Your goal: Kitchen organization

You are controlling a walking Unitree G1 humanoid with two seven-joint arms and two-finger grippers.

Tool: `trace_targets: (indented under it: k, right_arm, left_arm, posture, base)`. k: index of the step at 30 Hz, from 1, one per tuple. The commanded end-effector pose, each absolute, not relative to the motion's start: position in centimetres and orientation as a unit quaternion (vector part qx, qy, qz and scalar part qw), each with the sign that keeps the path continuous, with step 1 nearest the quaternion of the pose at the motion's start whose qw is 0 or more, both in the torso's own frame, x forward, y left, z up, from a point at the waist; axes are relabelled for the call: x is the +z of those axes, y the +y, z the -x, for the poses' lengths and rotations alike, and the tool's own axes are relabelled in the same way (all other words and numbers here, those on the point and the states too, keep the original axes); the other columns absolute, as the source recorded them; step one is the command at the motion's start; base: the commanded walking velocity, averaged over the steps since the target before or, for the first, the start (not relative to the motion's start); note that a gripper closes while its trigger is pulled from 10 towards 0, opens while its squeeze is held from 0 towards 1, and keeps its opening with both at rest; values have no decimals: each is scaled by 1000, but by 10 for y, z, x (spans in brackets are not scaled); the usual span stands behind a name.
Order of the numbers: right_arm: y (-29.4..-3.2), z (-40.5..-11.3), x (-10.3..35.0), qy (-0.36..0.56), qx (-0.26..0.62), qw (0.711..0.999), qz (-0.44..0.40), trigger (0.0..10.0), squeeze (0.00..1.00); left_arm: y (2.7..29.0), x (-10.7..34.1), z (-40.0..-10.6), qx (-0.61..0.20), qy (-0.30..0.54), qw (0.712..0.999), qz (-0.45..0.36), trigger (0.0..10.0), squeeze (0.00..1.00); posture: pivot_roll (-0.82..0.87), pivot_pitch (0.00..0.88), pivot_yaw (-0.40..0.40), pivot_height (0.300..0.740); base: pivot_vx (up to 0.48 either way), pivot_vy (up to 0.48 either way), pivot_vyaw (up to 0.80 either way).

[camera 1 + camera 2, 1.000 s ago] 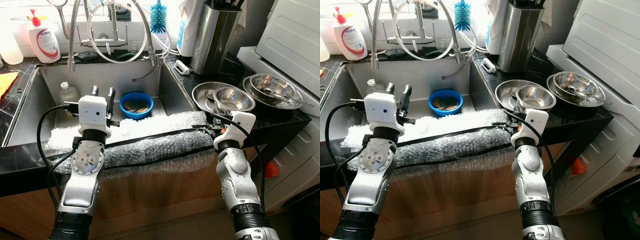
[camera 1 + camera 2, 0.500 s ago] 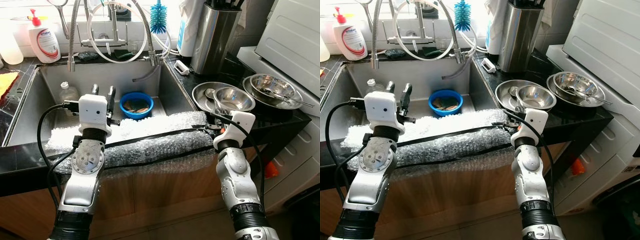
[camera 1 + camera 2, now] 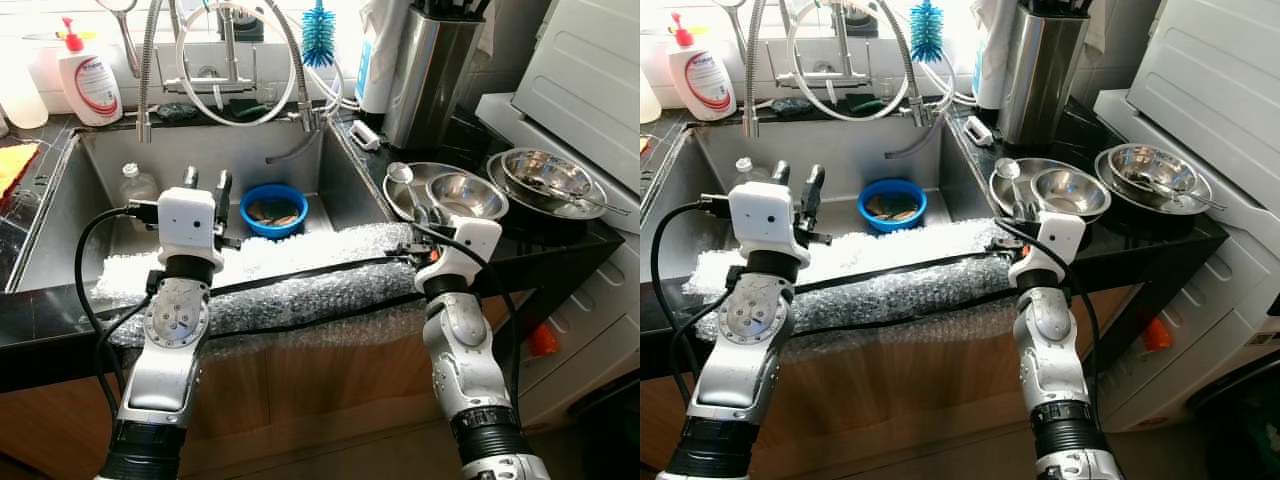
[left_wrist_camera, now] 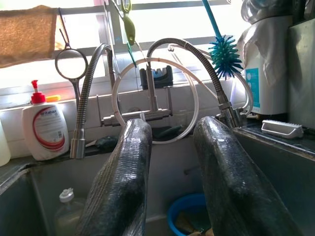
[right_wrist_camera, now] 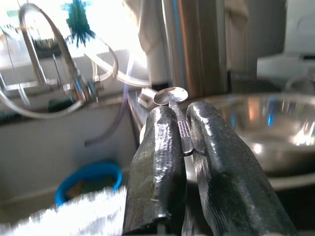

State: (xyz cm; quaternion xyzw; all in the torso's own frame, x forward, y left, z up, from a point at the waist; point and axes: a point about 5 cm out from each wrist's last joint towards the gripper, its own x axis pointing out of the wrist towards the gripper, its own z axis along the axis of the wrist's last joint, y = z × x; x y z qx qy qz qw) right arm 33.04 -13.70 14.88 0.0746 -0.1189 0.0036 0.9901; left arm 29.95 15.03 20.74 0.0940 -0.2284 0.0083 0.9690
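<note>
Spoon pinched by its handle between the fingers of the right claw, bowl end up, lifted just above the nest of steel bowls on the dark tabletop beside the sink. Left claw spread and empty, hovering over the sink near the blue bowl, with bubble wrap draped along the front edge.

Judged as the carry step: spoon up out of the dishes, destination not yet clear. Best done by keeping the pinch firm on the thin handle, since smooth metal between rounded fingers tends to pivot or slip. Worth lifting straight up before any sideways travel, so as not to clip the bowl rims or the tall steel holder behind. Slow wrist turns only; spoon head heavy enough to swing. Release low over the target, not dropped.
</note>
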Motion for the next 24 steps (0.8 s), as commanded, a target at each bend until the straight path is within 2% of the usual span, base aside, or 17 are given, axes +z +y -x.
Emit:
trace_targets:
  k: [1, 6, 7, 8, 9, 11, 14, 17, 18, 20, 23, 24]
  right_arm:
    - [-137, -332, 163, -150, 5, 986, -73, 0, 0]
    - [-137, -332, 166, -160, 8, 984, -73, 0, 0]
    - [-137, -332, 167, -162, 11, 984, -74, 706, 0]
    - [-135, -331, 168, -165, 17, 983, -75, 9176, 0]
    - [-133, -331, 169, -167, 26, 982, -80, 10000, 0]
    - [-124, -328, 174, -181, 71, 976, -101, 10000, 0]
    - [-122, -327, 175, -184, 83, 974, -105, 10000, 0]
    - [-119, -326, 177, -189, 99, 970, -118, 10000, 0]
    - [-117, -324, 178, -192, 111, 967, -121, 10000, 0]
    - [-117, -323, 179, -192, 121, 960, -162, 10000, 0]
    - [-119, -322, 181, -195, 124, 954, -193, 10000, 0]
    - [-119, -321, 183, -197, 131, 943, -233, 10000, 0]
  left_arm:
    - [145, 213, -301, -2, -240, 966, -100, 10000, 0]
    - [145, 214, -302, -1, -242, 965, -100, 10000, 0]
    - [145, 214, -302, -1, -242, 965, -100, 10000, 0]
    - [145, 214, -302, -1, -242, 965, -99, 10000, 0]
    - [145, 214, -302, -2, -242, 965, -98, 10000, 0]
    - [145, 215, -304, -2, -233, 971, -61, 10000, 0]
    - [144, 217, -305, -11, -236, 970, -58, 10000, 0]
    - [143, 221, -305, -19, -235, 971, -21, 10000, 0]
    - [143, 225, -307, -26, -233, 972, 17, 10000, 0]
    - [144, 228, -309, -35, -218, 972, 79, 10000, 0]
    - [143, 230, -310, -45, -214, 971, 97, 10000, 0]
    - [140, 230, -311, -62, -207, 969, 119, 10000, 0]
  posture:
    - [20, 0, -86, 740]
    - [21, 0, -87, 740]
    - [19, 0, -87, 740]
    - [19, 0, -87, 740]
    - [18, 0, -87, 740]
    - [17, 0, -86, 740]
    - [20, 0, -86, 740]
    - [22, 0, -86, 740]
    - [18, 0, -83, 740]
    - [19, 0, -81, 740]
    - [21, 0, -80, 740]
    - [22, 0, -80, 740]
  base:
    - [0, 0, 0]
    - [0, 0, 0]
    - [0, 0, 0]
    - [0, 0, 0]
    - [0, 0, 0]
    - [0, 0, 0]
    - [0, 0, 0]
    - [0, 0, 0]
    - [0, 0, 0]
    - [0, 0, 0]
    - [0, 0, 0]
    - [0, 0, 0]
